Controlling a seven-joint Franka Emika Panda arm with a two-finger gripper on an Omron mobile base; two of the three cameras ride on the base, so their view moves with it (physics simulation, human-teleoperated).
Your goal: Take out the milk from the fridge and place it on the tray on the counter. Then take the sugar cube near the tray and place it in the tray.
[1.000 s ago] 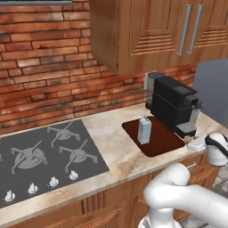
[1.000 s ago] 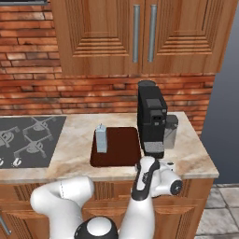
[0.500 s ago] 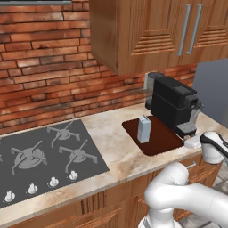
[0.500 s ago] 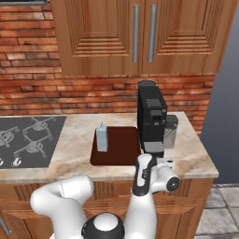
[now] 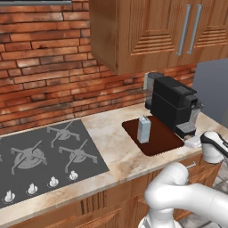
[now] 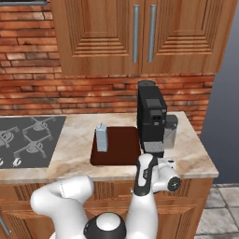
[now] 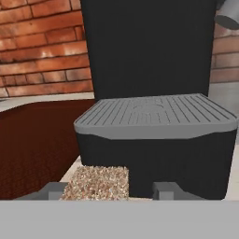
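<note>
The milk [image 5: 143, 129], a pale blue-grey carton, stands upright on the left part of the dark red-brown tray [image 5: 164, 139] on the beige counter [image 5: 116, 147]. It shows again in the right base view as the milk [image 6: 101, 138] on the tray [image 6: 122, 153]. My gripper [image 5: 194, 142] is low over the counter at the tray's front right corner, just before the coffee machine. In the hand view the tan sugar cube [image 7: 96, 183] lies between my gripper's [image 7: 110, 189] tips. The left fingertip [image 7: 55, 190] is at the cube's edge and a gap remains beside the right one.
A big black coffee machine [image 5: 174, 107] stands right behind the gripper, its grey drip grille [image 7: 154, 114] close above the cube. A grey cooktop [image 5: 44, 156] lies at the left. Wooden wall cabinets [image 6: 140, 32] hang overhead. The grey wall shows beyond the counter on the right.
The jaws have narrowed around the sugar cube. The hand has moved slightly forward, toward the coffee machine. Milk and tray have shifted back very slightly.
</note>
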